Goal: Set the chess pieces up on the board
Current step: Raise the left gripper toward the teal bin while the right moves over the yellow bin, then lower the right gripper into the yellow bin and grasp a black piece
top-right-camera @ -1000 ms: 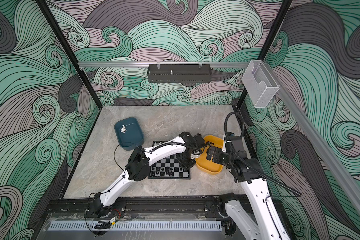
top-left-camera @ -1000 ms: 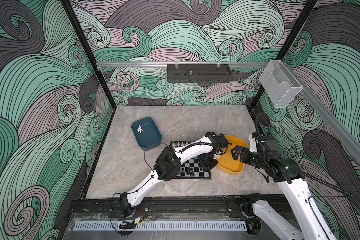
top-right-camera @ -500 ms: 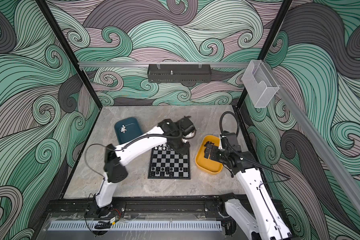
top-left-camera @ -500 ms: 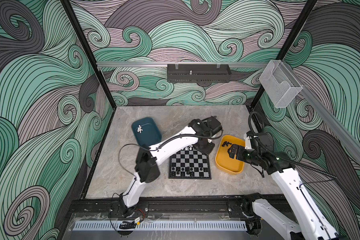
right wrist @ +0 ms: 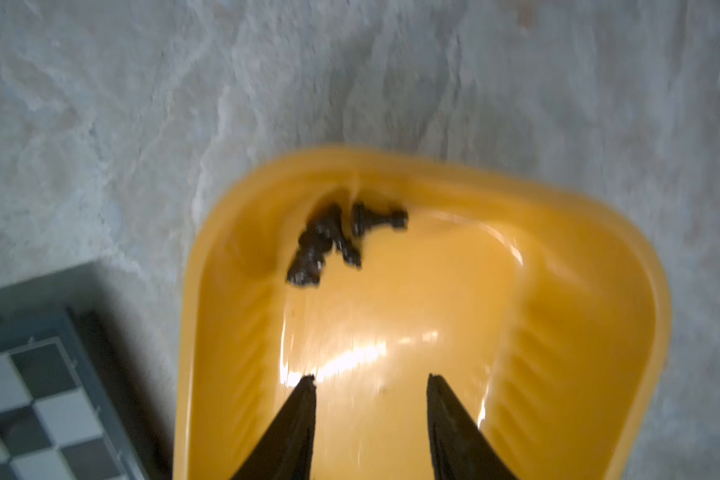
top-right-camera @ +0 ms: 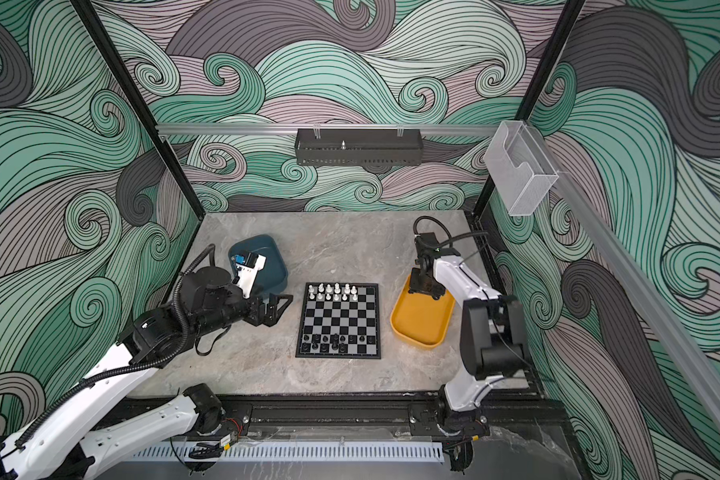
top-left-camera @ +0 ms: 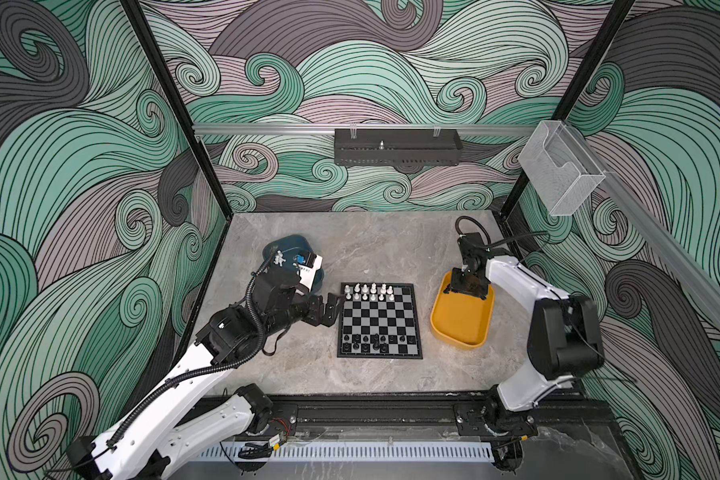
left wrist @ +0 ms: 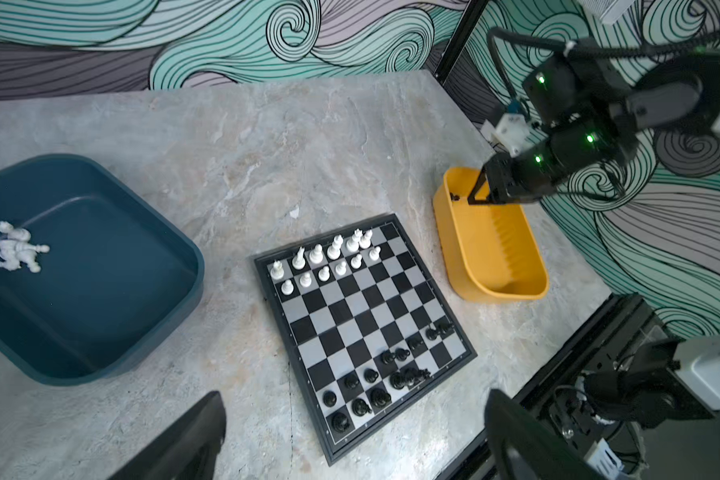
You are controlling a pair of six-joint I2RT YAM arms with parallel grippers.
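The board (top-left-camera: 379, 320) lies mid-table, seen in both top views (top-right-camera: 338, 321). White chess pieces (top-left-camera: 371, 291) partly fill its two far rows, and black ones (top-left-camera: 373, 343) stand unevenly in the near rows. My left gripper (top-left-camera: 333, 305) hovers just left of the board, open and empty; its fingers (left wrist: 184, 440) frame the board's black end in the left wrist view. My right gripper (right wrist: 371, 377) is down inside the yellow tray (right wrist: 578, 332), jaws apart with nothing between them. Loose black pieces (right wrist: 333, 245) lie ahead of it in the tray's corner.
A teal tray (top-left-camera: 308, 282) at the left rear holds a few loose white pieces (left wrist: 17, 249). The yellow tray (top-left-camera: 462, 328) sits right of the board. A black rack (top-left-camera: 398, 147) hangs on the back wall, and a clear box (top-left-camera: 560, 174) on the right rail.
My left arm pulled back from the board's right side to its left edge and its jaws opened. My right gripper moved to the yellow tray's far end and its jaws narrowed.
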